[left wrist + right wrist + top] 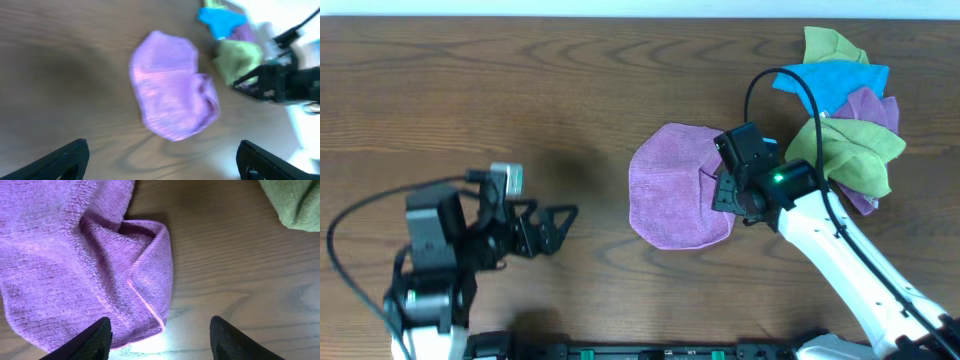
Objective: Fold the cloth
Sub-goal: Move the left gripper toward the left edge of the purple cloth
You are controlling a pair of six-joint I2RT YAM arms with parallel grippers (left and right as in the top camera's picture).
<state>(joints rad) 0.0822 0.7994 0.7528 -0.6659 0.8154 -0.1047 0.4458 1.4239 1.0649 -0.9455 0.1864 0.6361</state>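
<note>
Lilac terry, the cloth [675,190] lies on the wooden table [470,90] right of centre, spread in a rough oval with its right edge turned over into a loose flap

Right gripper [725,182] sits over that turned edge. From overhead its body covers the cloth's right margin. From its wrist view I see both fingers [90,342] spread wide with nothing pinched between them. One finger is over purple pile, the other over bare wood. The hem of the flap runs down toward the gap between them. The tips do not touch the fabric

Left gripper [558,222] is well apart from the cloth, out on the table's left side with open wood between. Its fingers point toward the cloth and are also spread, holding nothing. Its wrist view is blurred, but the whole cloth shows beyond the tips

Bunched pile [845,120] of green, blue and purple cloths sits behind the right arm, near the cloth but not touching it
</note>
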